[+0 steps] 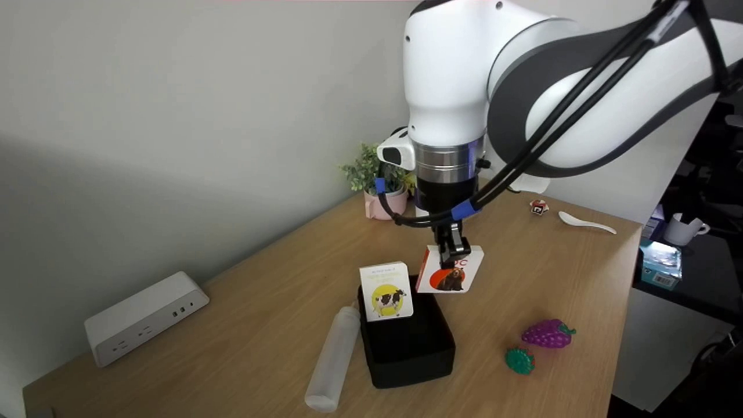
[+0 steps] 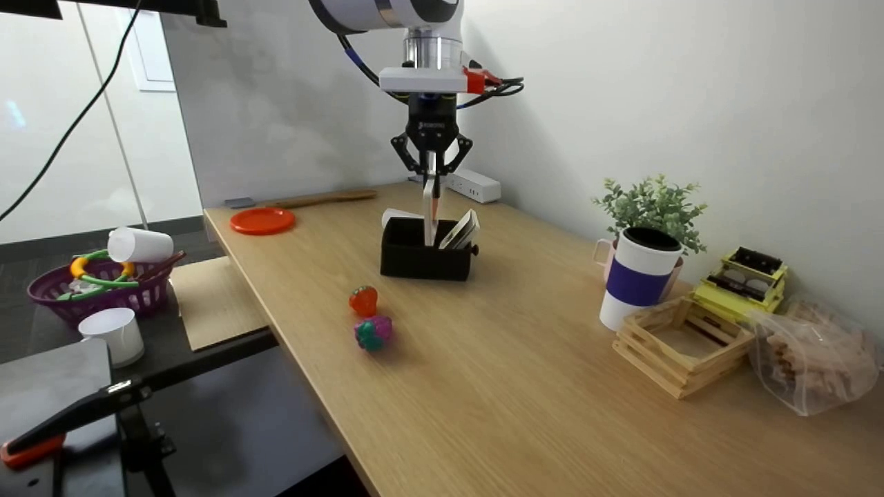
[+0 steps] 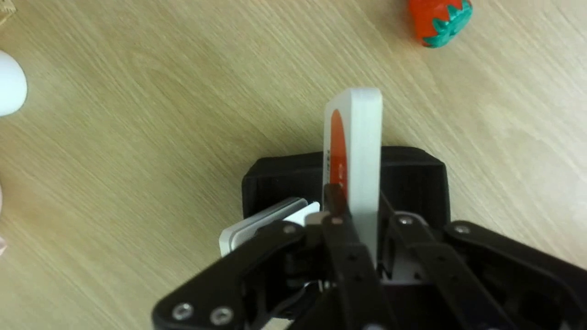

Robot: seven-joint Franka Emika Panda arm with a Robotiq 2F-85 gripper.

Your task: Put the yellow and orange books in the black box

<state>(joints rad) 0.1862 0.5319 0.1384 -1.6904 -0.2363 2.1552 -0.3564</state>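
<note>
Pincer (image 2: 432,182), apparently "ROBOTIQ", around orange book (image 1: 450,280)

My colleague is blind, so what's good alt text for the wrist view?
The gripper grips a white book with an orange picture, a black box below it. A second white book slants across the box's left rim; a red strawberry toy lies on the wood-grain table, top right.

one book (image 1: 387,293) — in box (image 1: 413,370) | other book (image 1: 451,281) — above it | bottle (image 1: 334,360) beside
</note>
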